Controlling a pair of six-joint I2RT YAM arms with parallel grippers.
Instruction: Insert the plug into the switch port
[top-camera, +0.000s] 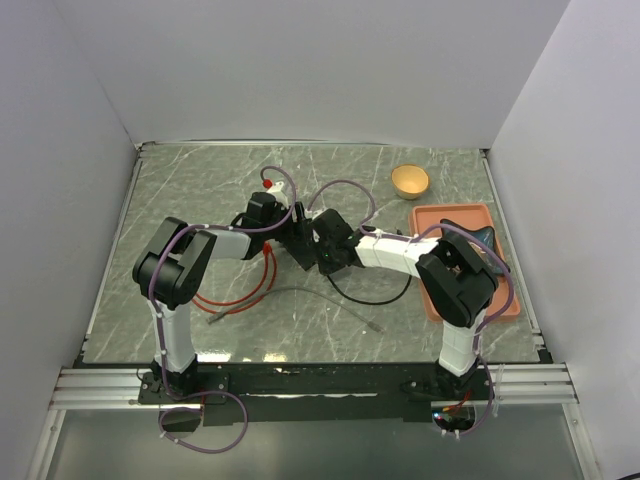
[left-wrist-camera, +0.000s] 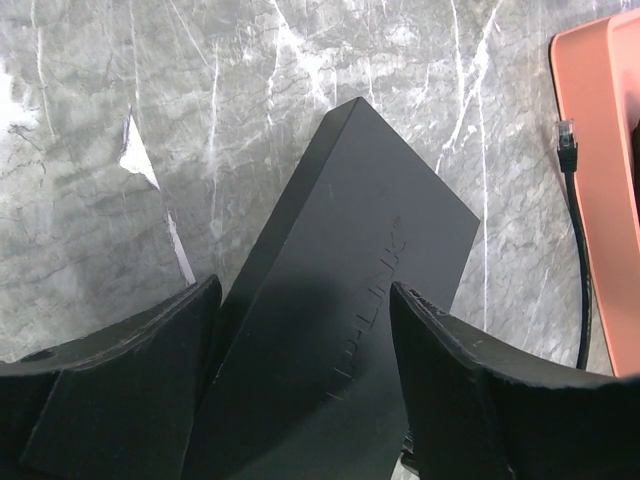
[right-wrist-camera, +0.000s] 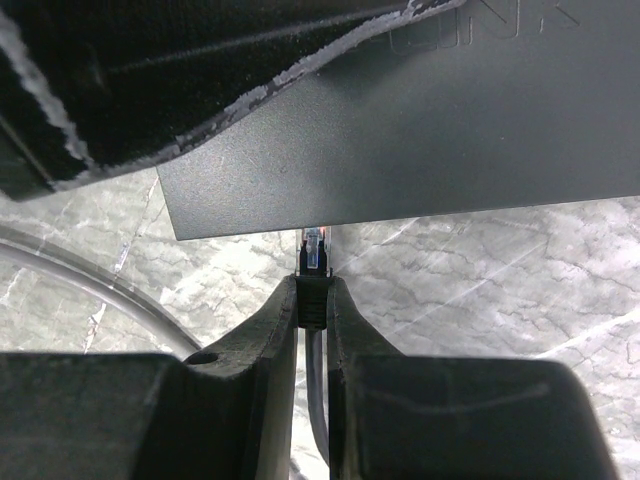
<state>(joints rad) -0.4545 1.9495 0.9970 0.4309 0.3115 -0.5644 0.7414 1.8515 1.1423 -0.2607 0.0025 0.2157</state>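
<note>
The flat black switch box (top-camera: 300, 247) lies mid-table. In the left wrist view the box (left-wrist-camera: 340, 260) sits between the fingers of my left gripper (left-wrist-camera: 305, 290), which is closing on it across its width. My right gripper (right-wrist-camera: 313, 290) is shut on the clear plug (right-wrist-camera: 314, 255) of a black cable. The plug's tip is at the box's near long edge (right-wrist-camera: 420, 150), just under the overhang. The port row is hidden under that edge. In the top view my left gripper (top-camera: 272, 215) and right gripper (top-camera: 322, 248) meet at the box.
An orange tray (top-camera: 495, 300) holding a dark object stands at the right, and a yellow bowl (top-camera: 410, 181) lies behind it. Red (top-camera: 245, 295), grey (top-camera: 300, 292) and black (top-camera: 370, 298) cables lie on the marble. A second plug (left-wrist-camera: 567, 130) lies beside the tray (left-wrist-camera: 590, 120).
</note>
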